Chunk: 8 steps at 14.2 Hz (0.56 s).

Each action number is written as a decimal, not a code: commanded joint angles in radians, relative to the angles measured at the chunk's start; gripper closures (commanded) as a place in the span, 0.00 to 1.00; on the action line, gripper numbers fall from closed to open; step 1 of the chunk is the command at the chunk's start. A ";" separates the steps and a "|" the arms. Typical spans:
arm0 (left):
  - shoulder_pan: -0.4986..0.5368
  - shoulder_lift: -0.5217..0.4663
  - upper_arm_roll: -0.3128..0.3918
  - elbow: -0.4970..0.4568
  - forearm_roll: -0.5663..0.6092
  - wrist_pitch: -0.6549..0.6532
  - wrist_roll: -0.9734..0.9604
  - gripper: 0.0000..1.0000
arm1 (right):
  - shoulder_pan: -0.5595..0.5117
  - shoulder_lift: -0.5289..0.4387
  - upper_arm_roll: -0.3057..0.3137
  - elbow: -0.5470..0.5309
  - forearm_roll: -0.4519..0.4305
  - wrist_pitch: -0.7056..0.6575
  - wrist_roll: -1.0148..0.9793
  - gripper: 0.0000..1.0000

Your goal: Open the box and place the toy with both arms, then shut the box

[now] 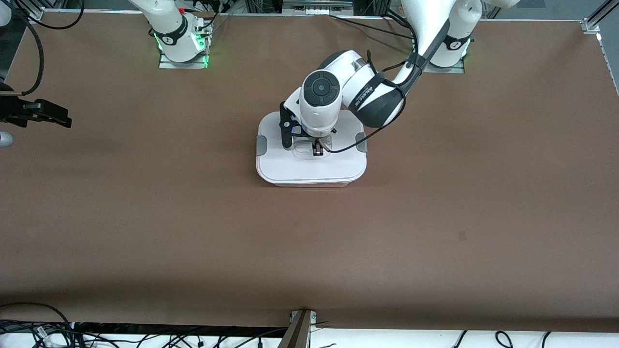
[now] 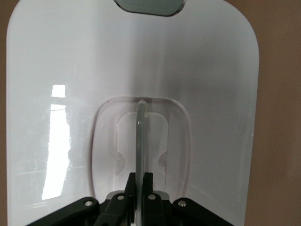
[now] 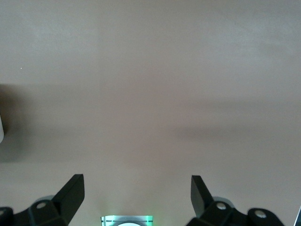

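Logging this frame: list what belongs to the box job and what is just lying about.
Job:
- box, lid on
- clear handle, pinched by the shut left gripper
- right gripper, open, waiting over bare table

Lying about:
- cables at the table edge

White-lidded box (image 1: 311, 166) sitting mid-table, toward the arms' bases, lid on, grey clips (image 1: 261, 145) at both ends, clear handle (image 2: 140, 141) standing up in its recess, toy not showing.
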State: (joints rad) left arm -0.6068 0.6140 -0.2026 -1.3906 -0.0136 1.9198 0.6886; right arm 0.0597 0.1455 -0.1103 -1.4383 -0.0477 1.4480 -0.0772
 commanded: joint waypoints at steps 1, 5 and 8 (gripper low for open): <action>-0.018 0.007 0.003 -0.004 0.017 0.005 -0.027 1.00 | 0.020 0.000 -0.023 -0.004 0.015 -0.006 -0.012 0.00; -0.013 0.015 0.014 -0.004 0.020 0.004 -0.018 1.00 | 0.026 0.002 -0.020 -0.002 0.017 -0.006 -0.010 0.00; -0.001 0.009 0.012 0.008 0.046 0.001 -0.014 1.00 | 0.028 0.002 -0.017 -0.002 0.045 -0.005 -0.004 0.00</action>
State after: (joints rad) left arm -0.6103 0.6177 -0.1982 -1.3897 -0.0091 1.9213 0.6842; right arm 0.0764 0.1528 -0.1164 -1.4384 -0.0303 1.4480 -0.0773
